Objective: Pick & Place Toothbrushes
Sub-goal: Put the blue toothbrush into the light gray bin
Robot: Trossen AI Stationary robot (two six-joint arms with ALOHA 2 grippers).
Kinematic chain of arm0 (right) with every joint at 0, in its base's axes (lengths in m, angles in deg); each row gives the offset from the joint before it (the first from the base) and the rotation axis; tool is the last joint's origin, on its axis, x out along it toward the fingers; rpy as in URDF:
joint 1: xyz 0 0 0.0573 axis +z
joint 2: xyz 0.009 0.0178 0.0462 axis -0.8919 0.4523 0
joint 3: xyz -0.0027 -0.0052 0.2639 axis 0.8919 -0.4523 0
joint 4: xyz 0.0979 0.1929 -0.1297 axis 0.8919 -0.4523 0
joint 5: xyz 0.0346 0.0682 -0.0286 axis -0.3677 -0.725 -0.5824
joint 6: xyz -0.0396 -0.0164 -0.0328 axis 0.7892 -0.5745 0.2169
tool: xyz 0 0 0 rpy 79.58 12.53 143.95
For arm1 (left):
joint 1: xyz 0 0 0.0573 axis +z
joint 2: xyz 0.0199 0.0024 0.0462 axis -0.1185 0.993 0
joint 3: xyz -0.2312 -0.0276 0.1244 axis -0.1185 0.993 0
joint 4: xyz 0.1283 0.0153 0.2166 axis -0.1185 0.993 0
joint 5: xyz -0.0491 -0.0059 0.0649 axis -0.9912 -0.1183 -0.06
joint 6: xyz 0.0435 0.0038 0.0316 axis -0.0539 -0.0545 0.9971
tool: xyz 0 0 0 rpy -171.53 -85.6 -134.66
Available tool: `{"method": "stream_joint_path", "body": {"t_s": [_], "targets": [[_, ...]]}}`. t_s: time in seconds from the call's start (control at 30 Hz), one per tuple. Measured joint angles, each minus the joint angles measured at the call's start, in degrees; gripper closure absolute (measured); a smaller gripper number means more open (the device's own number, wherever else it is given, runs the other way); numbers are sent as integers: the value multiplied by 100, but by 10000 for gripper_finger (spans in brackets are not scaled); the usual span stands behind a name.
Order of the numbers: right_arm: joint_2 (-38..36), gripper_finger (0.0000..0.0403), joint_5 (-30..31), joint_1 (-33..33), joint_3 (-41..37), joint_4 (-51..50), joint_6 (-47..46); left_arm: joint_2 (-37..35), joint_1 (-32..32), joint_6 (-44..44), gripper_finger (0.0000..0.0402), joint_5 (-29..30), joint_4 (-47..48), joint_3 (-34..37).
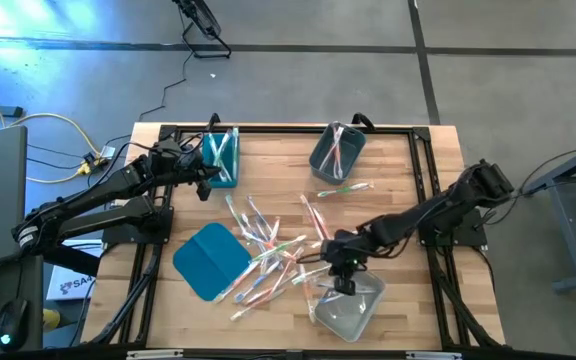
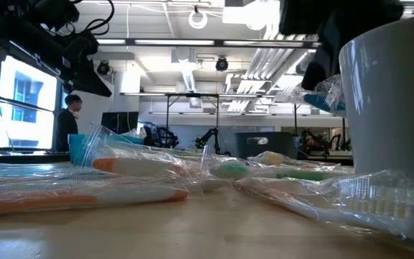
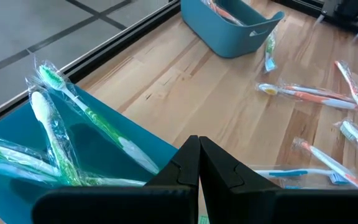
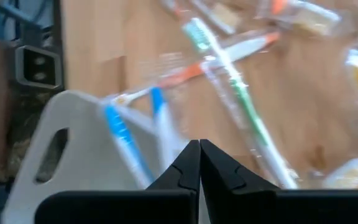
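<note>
Wrapped toothbrushes [image 1: 268, 250] lie heaped mid-table, pale with green, orange or blue parts; they fill the front of the low view [image 2: 142, 169]. My left gripper [image 1: 208, 172] hovers shut over the teal bin [image 1: 224, 158] at the far left, which holds green toothbrushes [image 3: 61, 130]. My right gripper [image 1: 343, 278] is shut above the pale grey bin [image 1: 353, 308] at the near edge. Blue toothbrushes [image 4: 126, 146] lean inside that bin against its wall. My right gripper [image 4: 199, 148] has its shut fingertips right next to the pale handle [image 4: 166, 140] of a wrapped blue toothbrush that leans in the grey bin. I cannot tell whether they touch it. The fingers point down from above, over the bin's rim.
A flat teal lid [image 1: 211, 260] lies left of the pile. A grey-blue bin [image 1: 336, 152] with toothbrushes stands at the far edge, one toothbrush [image 1: 346, 188] beside it. A black frame rail [image 1: 288, 128] rings the table. A person [image 2: 67, 122] stands far behind.
</note>
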Motion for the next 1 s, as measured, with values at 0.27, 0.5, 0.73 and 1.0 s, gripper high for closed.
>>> {"method": "stream_joint_path", "body": {"t_s": [0.27,0.5,0.73,1.0], "targets": [[356,401,-430,-363,-2,130,106,0,0,121,400,-4,2,1],[634,401,-1359,-356,-11,645,109,-1,0,129,400,-15,0,0],[495,401,-1593,-184,0,863,87,-1,0,129,400,-15,2,2],[502,401,-2133,241,-9,772,-332,0,0,129,400,-13,2,1]]}}
